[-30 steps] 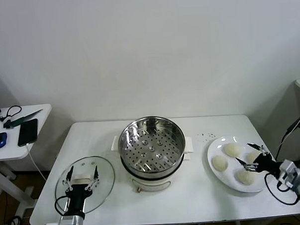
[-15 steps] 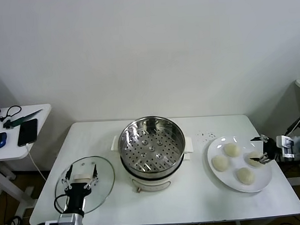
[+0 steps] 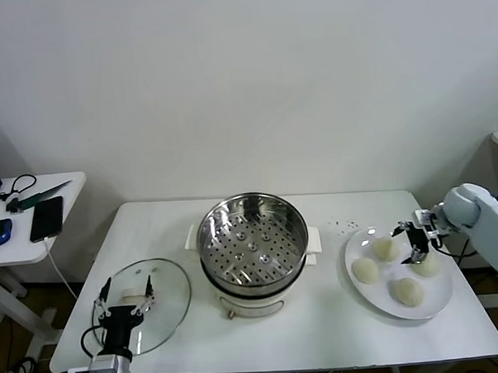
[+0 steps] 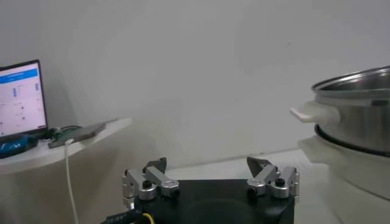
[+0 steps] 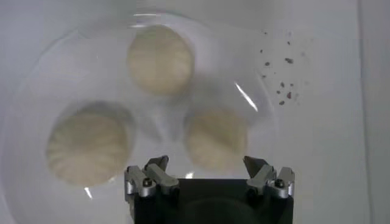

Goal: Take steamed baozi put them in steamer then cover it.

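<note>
On the worktop's (image 3: 321,332) left, the left pincer (image 3: 122,298) waits, jaws apart, over the glass lid (image 3: 167,293). The steamer (image 3: 251,236) stands empty at centre. To the right, four baozi (image 3: 364,270) lie on the white plate (image 3: 378,301); the right pincer (image 3: 406,232) hovers above them, jaws spread, holding nothing. The buns sit close together, so a descending finger could dent a neighbour or push one off-centre. The right wrist view shows ridges on one bun; the head view alone shows the fourth.
</note>
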### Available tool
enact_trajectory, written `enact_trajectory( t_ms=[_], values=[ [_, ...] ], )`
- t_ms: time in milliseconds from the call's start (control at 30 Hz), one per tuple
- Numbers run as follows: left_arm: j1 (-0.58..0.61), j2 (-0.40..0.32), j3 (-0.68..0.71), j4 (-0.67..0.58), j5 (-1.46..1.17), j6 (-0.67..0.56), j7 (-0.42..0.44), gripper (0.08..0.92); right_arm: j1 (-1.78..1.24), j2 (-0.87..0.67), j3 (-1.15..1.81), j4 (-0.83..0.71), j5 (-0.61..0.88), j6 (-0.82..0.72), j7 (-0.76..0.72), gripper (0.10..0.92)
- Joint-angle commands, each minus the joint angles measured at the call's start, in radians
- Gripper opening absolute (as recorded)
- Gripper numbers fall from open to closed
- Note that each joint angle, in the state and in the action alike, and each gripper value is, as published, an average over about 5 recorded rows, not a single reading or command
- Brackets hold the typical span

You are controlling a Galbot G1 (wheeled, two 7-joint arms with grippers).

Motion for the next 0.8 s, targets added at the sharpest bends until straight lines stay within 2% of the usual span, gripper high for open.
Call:
enact_trajectory(
  t_ms=[33,600,800],
  values=[
    [0.003,-0.003,-0.009,0.007,-0.001,0.002,-0.003,0.823,0.102,0.107,-0.114,-0.135,-0.04,0.016,-0.019,0.823],
    [0.003,-0.003,-0.012,0.023,0.001,-0.001,-0.002,0.823,0.075,0.129,-0.11,-0.148,-0.043,0.015,-0.03,0.82],
    [0.007,-0.002,-0.015,0.023,0.0,-0.005,-0.002,0.823,0.081,0.122,-0.113,-0.138,-0.042,0.015,-0.039,0.732]
  ],
)
